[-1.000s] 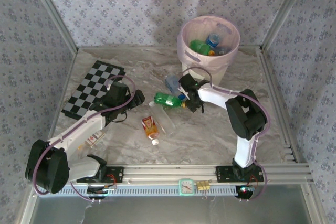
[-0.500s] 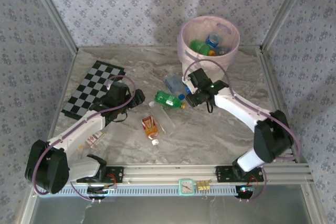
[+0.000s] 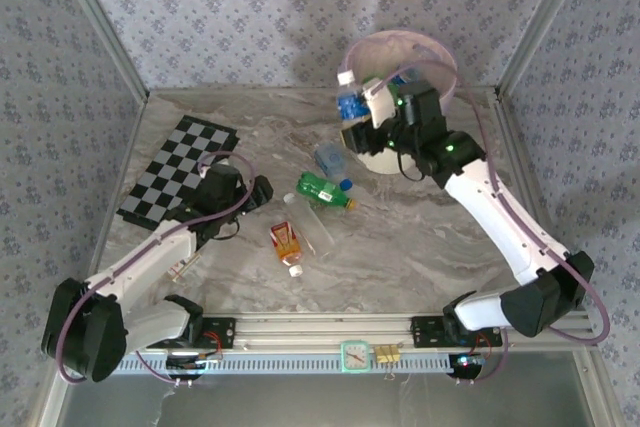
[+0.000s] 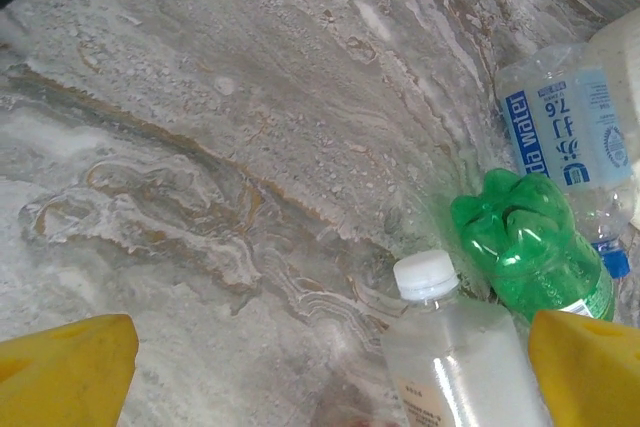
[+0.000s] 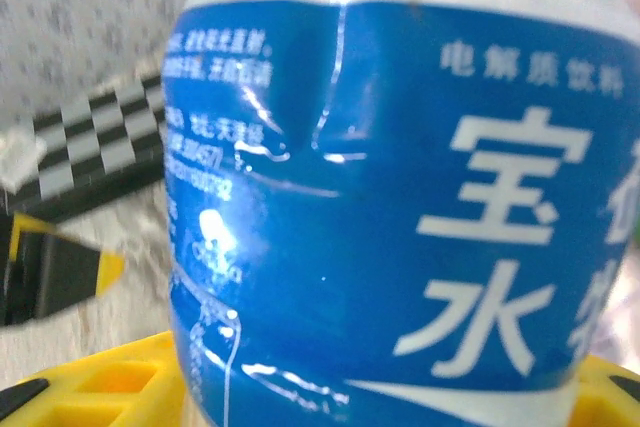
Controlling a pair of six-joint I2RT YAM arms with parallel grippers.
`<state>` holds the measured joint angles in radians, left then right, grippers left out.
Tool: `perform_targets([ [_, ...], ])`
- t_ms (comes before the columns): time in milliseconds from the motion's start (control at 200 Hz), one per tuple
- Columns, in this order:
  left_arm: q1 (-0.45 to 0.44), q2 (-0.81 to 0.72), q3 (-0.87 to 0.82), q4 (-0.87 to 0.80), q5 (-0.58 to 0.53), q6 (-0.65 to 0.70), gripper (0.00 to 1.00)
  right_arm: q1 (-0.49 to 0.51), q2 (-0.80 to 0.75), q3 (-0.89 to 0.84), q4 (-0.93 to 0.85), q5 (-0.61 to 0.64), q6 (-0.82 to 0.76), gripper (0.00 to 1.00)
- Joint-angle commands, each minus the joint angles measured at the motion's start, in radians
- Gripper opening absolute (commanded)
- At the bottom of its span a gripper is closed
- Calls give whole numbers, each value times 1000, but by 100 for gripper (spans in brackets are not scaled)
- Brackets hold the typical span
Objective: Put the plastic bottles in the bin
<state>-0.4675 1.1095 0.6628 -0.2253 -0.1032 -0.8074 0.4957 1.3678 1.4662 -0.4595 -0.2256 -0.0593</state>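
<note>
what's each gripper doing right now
left gripper: open, holding nothing
right gripper: shut on a blue-labelled bottle

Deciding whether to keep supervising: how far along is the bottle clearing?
Done: unclear, the right arm hides most of the bin. In hand: the right gripper holds a blue-labelled bottle lifted beside the rim. Left: a green bottle, a clear bottle, an orange-red bottle and a water bottle lie on the table; the left gripper hovers open by them.

Glossy blue-labelled plastic bottle, translucent green plastic bottle, smooth marble-look tabletop
</note>
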Motion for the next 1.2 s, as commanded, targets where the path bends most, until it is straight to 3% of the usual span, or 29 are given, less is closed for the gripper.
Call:
perform_targets([
  [0, -5, -63, -23, -9, -38, 28, 100, -29, 34, 113, 58, -22, 46, 52],
  [380, -2, -194, -91, -75, -92, 41, 100, -132, 241, 370, 34, 160, 74, 52],
  [670, 3, -244, -115, -99, -101, 43, 100, -183, 426, 510, -179, 192, 85, 54],
  [895, 5, -236, -114, -92, -83, 34, 100, -191, 511, 562, -237, 175, 96, 57],
  [1074, 3, -235, -109, -94, -80, 27, 100, -190, 533, 597, -255, 170, 101, 68],
  [1194, 3, -231, -107, -91, -80, 24, 100, -189, 515, 608, -259, 179, 102, 82],
])
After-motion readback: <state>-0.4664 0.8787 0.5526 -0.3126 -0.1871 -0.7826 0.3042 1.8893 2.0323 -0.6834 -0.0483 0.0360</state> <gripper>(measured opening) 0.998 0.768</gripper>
